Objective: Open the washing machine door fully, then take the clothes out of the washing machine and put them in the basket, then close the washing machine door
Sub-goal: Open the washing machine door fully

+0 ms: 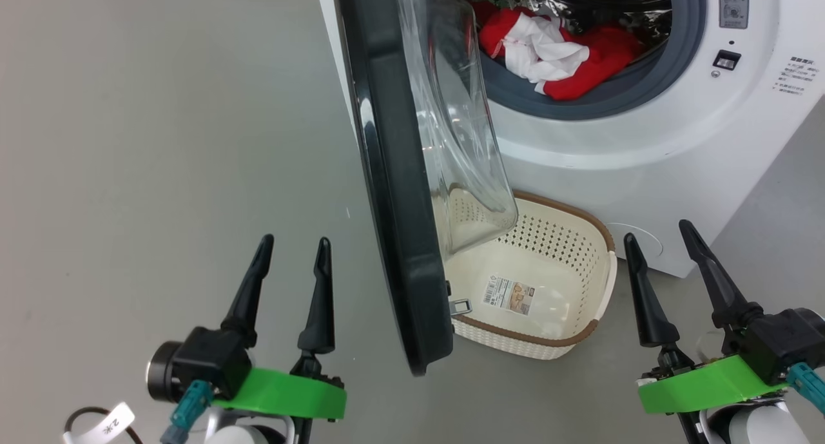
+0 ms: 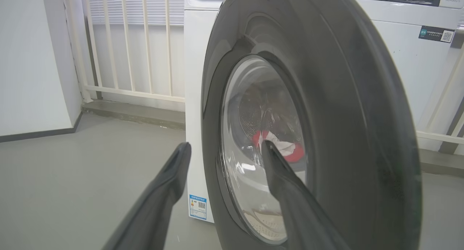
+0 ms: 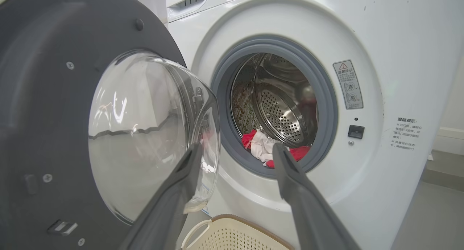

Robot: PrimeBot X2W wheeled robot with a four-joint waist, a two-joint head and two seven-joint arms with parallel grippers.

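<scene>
Half-open wash: the washing machine door (image 1: 393, 193), a rigid hinged disc with a glossy black rim and bulging clear glass, stands edge-on above the cream perforated basket (image 1: 554, 341) on the grey floor. The left claw (image 1: 294, 240) and right claw (image 1: 656, 230) hang wide and empty, short of it. Red-and-white clothes (image 1: 554, 51) lie crumpled at the steel drum's front lip inside the washing machine (image 1: 677, 141). Soft, light and limp, they should lift by a pinched fold, while the slick rim likely suits a push.
</scene>
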